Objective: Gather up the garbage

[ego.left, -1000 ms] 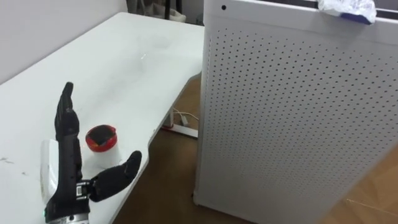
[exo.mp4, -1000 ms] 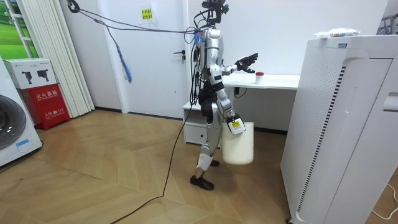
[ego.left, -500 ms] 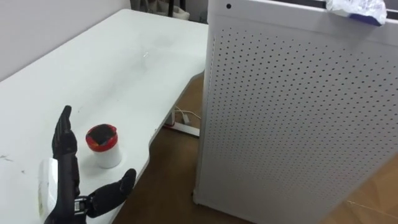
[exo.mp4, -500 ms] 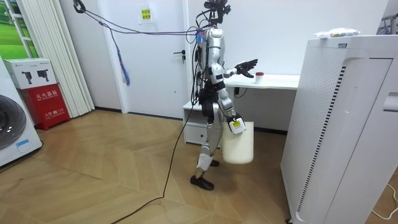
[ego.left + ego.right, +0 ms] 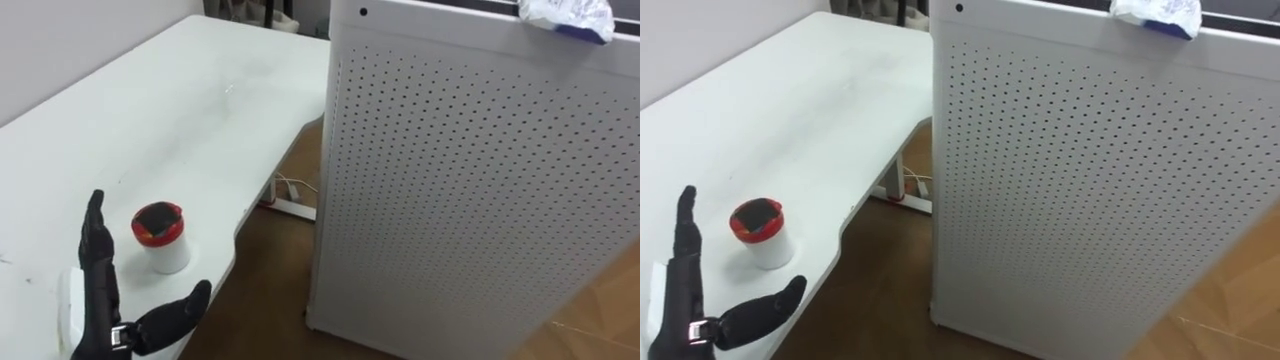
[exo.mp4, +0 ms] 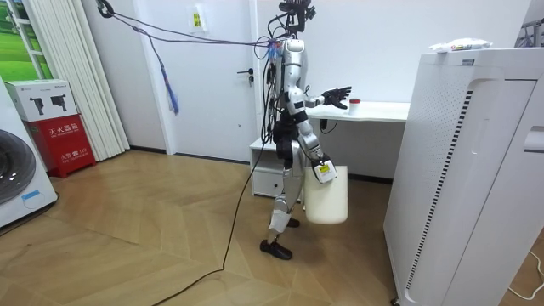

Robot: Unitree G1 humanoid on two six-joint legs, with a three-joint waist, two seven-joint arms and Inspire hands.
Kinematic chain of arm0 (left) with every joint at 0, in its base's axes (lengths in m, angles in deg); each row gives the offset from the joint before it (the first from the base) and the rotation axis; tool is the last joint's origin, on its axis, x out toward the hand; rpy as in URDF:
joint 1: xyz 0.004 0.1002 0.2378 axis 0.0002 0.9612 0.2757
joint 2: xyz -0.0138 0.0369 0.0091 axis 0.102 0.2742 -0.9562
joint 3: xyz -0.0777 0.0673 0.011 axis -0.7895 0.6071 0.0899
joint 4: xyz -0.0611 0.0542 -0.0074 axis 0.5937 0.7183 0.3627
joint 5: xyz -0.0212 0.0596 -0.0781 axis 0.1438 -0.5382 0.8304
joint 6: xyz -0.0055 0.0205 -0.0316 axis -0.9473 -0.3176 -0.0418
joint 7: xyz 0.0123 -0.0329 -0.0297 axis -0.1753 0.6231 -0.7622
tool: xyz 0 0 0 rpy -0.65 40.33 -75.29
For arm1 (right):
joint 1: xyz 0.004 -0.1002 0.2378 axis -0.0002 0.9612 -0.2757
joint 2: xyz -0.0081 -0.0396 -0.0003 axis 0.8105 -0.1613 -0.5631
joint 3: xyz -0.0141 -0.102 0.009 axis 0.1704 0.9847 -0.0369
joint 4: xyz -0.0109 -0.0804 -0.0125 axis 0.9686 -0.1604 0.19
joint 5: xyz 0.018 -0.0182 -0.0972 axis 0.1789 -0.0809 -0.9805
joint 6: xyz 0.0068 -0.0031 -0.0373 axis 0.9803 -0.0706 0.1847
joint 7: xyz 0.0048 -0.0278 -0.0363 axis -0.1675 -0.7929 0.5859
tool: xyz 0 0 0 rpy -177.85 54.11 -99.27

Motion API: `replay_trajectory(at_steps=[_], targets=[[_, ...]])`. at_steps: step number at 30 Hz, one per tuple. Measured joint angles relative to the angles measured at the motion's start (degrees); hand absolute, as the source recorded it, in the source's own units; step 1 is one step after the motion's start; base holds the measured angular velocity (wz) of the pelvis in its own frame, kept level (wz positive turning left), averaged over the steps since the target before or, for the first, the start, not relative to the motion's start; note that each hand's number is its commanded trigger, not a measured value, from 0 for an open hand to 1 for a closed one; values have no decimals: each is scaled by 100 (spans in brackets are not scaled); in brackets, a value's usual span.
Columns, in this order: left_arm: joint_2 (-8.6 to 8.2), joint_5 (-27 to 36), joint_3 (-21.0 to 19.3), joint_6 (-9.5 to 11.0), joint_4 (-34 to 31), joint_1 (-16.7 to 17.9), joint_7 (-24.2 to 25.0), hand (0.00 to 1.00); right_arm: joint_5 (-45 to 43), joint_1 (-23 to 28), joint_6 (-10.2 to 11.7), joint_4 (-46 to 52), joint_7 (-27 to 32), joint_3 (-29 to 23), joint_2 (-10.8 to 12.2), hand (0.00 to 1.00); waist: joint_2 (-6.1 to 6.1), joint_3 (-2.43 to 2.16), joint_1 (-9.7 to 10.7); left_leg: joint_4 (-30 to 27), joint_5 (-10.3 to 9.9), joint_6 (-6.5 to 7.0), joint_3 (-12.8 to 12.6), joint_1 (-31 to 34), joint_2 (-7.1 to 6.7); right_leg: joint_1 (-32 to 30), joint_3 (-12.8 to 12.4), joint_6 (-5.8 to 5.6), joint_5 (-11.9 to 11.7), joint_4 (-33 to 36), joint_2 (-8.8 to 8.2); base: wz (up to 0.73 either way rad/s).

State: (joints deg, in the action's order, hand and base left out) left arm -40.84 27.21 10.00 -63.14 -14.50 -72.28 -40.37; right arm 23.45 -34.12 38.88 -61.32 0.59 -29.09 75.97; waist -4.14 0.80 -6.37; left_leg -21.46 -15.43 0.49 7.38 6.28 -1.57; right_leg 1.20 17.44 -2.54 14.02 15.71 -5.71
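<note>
At table edge, cup beside left hand

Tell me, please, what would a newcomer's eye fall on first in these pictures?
The robot's open left hand stands upright over the near edge of the white table, beside a small red-topped white cup and apart from it. To the right rises a tall white perforated cabinet with a crumpled wrapper on its top. In the room view a white bin hangs at the robot's side.
</note>
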Motion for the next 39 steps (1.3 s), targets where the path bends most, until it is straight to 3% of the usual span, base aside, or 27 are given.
replay_trajectory(at_steps=[7,17,24,28,33,39], targets=[[-36,764,-13,-4,233,-149,-51,0,-105,8,-9,52,43,-3,12,100,-7,3,34,19,4,5,-35,-57,0,13,-22,-1,0,-8,-14,-1],[-71,849,-30,-40,339,-278,-69,0,-455,156,-10,212,23,-10,142,100,47,21,143,76,4,6,-64,-205,6,192,-33,-8,-4,-109,-6,0],[-107,860,-25,-42,494,-366,-145,0,-403,208,-59,213,9,-9,164,100,140,-5,209,136,10,14,-126,-316,8,224,-140,-13,-7,-99,-8,-6],[-173,1246,-13,-48,863,-569,-153,0,-400,231,-85,224,9,-2,186,100,172,1,269,172,17,20,-99,-394,-2,276,-149,-14,-6,-96,-16,0],[-227,1473,-11,-65,971,-596,-139,0,-402,317,-127,401,-13,-8,199,100,168,-4,328,170,17,20,-100,-396,-4,272,-150,-14,-6,-91,-16,0],[-265,1483,-10,-223,998,-615,-149,0,-401,340,-160,452,-49,-7,205,100,152,-15,356,173,19,21,-107,-401,-4,276,-148,-14,-6,-91,-16,0]])
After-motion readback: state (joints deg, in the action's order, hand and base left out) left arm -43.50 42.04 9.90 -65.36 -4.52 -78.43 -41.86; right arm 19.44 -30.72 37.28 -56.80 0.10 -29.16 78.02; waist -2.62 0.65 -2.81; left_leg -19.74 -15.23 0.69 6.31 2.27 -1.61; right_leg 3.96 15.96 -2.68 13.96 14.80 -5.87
